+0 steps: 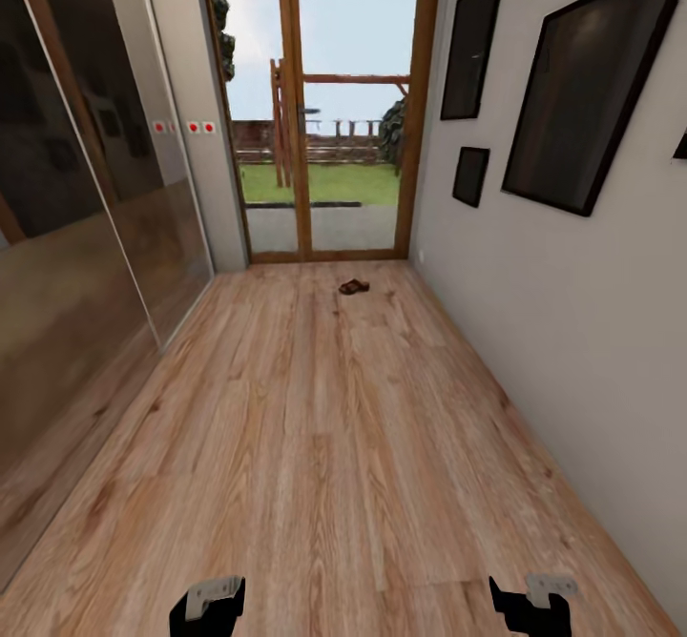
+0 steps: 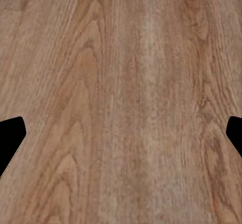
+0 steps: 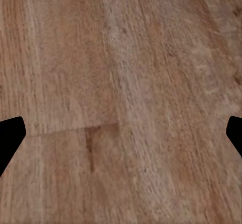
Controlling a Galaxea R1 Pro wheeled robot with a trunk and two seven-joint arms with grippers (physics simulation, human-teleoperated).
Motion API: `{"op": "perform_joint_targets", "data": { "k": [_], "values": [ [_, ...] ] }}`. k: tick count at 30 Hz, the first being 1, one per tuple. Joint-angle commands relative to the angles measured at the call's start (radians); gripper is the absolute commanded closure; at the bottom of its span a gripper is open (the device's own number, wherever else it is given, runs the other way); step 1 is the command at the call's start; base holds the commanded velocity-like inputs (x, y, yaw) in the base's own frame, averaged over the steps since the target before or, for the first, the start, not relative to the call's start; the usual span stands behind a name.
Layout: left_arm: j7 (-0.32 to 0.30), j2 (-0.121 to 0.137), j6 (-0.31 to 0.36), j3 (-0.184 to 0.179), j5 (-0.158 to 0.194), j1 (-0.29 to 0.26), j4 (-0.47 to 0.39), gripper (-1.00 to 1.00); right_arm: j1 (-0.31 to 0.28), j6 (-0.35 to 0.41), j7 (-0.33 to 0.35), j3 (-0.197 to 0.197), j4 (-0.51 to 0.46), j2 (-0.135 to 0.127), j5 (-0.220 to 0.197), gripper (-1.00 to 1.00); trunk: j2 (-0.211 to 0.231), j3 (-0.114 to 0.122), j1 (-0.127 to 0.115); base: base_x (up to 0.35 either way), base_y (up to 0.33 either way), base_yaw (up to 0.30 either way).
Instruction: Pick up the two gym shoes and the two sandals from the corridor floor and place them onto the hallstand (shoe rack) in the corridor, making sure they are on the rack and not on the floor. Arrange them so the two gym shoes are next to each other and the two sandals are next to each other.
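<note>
Brown sandals (image 1: 354, 286) on corridor floor (image 1: 315, 446) near glass door (image 1: 320, 113)

sandals (image 1: 354, 286) on floor (image 1: 315, 446), before door (image 1: 324, 103)

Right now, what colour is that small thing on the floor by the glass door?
Dark brown, likely a sandal; the head view shows it best.

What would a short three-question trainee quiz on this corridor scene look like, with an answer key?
1. True or false: the dark brown sandal lies on the floor near the glass door.
2. Which wall carries the black picture frames: A) the head view's right, B) its left, C) none?
3. Fill in: both the left gripper and the right gripper are ____, with bare floor between the fingers.

Key: 1 true; 2 A; 3 open.
</note>
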Motion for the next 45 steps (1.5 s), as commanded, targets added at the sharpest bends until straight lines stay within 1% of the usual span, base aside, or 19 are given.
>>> {"op": "perform_joint_targets", "data": {
  "k": [1, 6, 11, 13, 16, 45],
  "values": [
    [-0.001, -0.001, -0.003, 0.004, 0.0, -0.001, 0.001, -1.0, 0.0, -0.003, 0.005, -0.009, 0.001, 0.0, 0.007, -1.0, 0.0, -0.001, 0.0, 0.34, 0.0, 0.077],
    [-0.001, -0.001, -0.003, 0.004, 0.0, -0.001, 0.0, -1.0, -0.001, -0.004, 0.005, -0.009, 0.001, 0.0, 0.007, -1.0, 0.0, -0.001, 0.0, 0.34, 0.0, 0.209],
    [-0.001, -0.001, -0.003, 0.004, 0.0, -0.001, -0.001, -1.0, 0.0, -0.004, 0.005, -0.009, 0.001, 0.0, 0.007, -1.0, 0.0, -0.001, 0.0, 0.34, 0.0, 0.081],
    [-0.001, 0.0, -0.002, 0.004, 0.0, 0.001, -0.02, -1.0, 0.0, -0.004, 0.005, -0.009, 0.001, 0.0, 0.007, -1.0, 0.0, -0.001, 0.0, 0.34, 0.0, 0.016],
    [-0.001, 0.0, -0.003, 0.004, 0.0, 0.001, -0.026, -1.0, 0.001, -0.004, 0.005, -0.009, 0.001, -0.001, 0.007, -1.0, 0.0, -0.001, 0.0, 0.34, 0.0, 0.003],
    [-0.001, 0.0, -0.002, 0.004, 0.0, 0.001, -0.03, -1.0, 0.004, -0.004, 0.003, -0.009, 0.0, -0.003, 0.007, -1.0, 0.0, -0.001, 0.0, 0.34, 0.0, 0.0]
  ]
}}
